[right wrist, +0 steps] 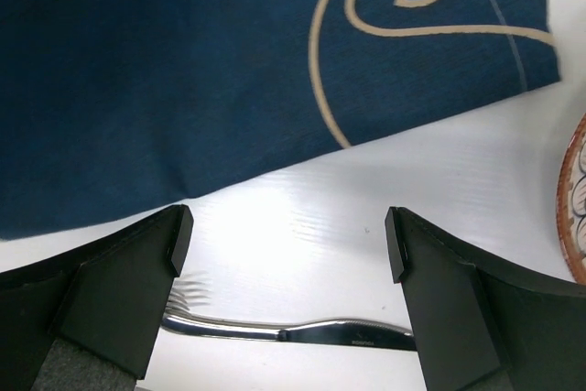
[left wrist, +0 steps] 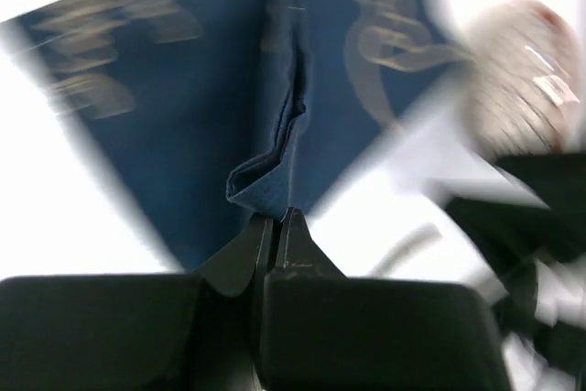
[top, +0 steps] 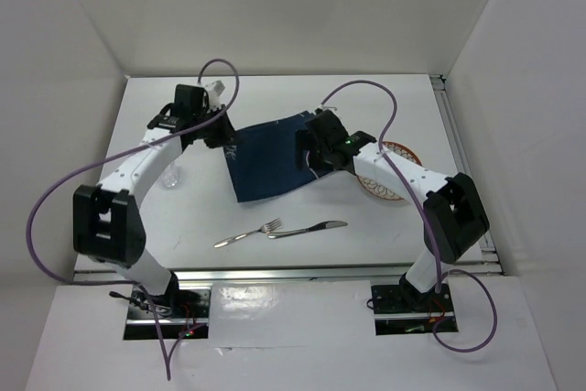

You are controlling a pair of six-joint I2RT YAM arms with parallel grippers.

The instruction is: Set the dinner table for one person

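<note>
- Left hand (left wrist: 277,223) is clamped tight on a pinched-up fold at the far-left corner of the navy blue cloth placemat (top: 270,160). The cloth peaks up into its fingertips.
- Right hand (right wrist: 288,235) is spread wide and holds nothing. It hovers over the placemat's near-right edge.
- Matte white rectangular counter (top: 366,103), with a metal rail at its edge, lies under the placemat and runs past it on every side.
- Silver metal fork (top: 247,233) and silver metal knife (top: 309,228) lie end to end on the near side of the placemat, apart from it.
- Round orange-rimmed patterned plate (top: 406,151) sits just right of the placemat, partly under the right arm.
- Small clear glass (top: 172,177) stands left of the placemat, beside the left arm.
</note>
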